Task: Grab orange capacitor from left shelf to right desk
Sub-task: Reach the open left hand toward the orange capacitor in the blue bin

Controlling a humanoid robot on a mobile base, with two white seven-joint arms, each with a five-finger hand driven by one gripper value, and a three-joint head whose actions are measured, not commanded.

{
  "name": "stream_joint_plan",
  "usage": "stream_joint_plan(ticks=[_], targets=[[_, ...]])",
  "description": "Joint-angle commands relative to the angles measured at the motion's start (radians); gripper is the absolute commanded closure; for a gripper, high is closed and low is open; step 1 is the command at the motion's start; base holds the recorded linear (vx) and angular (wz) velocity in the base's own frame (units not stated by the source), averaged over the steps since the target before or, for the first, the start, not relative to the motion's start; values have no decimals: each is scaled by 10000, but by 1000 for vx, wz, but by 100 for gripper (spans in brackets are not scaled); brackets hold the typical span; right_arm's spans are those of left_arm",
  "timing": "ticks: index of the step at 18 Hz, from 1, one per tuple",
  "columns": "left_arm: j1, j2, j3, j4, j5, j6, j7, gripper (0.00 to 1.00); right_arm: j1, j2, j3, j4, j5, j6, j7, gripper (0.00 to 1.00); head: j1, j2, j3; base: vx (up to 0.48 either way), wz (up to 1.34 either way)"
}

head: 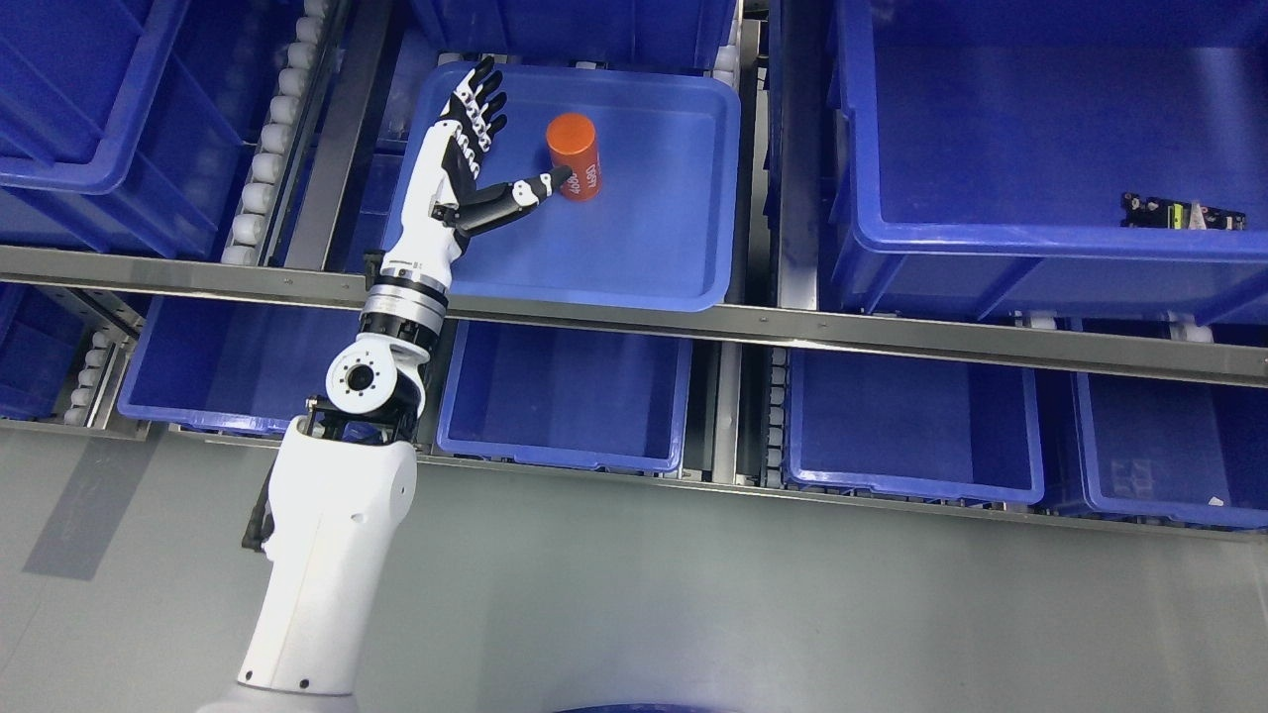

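An orange capacitor point(575, 155), a short upright cylinder with white print, stands in a shallow blue tray point(654, 238) on the upper shelf. My left hand point(498, 149) reaches into the tray just left of it. The fingers point(481, 99) are spread and straight, pointing away. The thumb tip point(550, 182) touches the capacitor's lower left side. The hand holds nothing. My right arm is out of view.
A deep blue bin point(1050, 248) at right holds a small dark circuit part point(1181, 212). More blue bins point(565, 396) sit on the lower shelf. A metal shelf rail point(792, 325) crosses in front of the tray. Grey floor point(693, 594) lies below.
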Motion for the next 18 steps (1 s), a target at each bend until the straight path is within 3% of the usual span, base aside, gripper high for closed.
stream_joint_plan(ticks=[1,4,11,18], targets=[[-1075,175,-491,2530,-144,56,-44,1,230,-175,-107,-174,61,-1,3,0,0,0,0,59,-20],[-817,175,-1059,2563,-129,225,-487,1,230,-175,-107,-174,61,-1,3,0,0,0,0,61,-24],[-830,175,-1076,2547,-129,256,-735,2,230,-175,-107,-174,61,-1,3,0,0,0,0,31,-5],[-998,175,-938,2669,-144,133,-1425,28,230,-175,-107,-174,61,-1,3,0,0,0,0,0,0]])
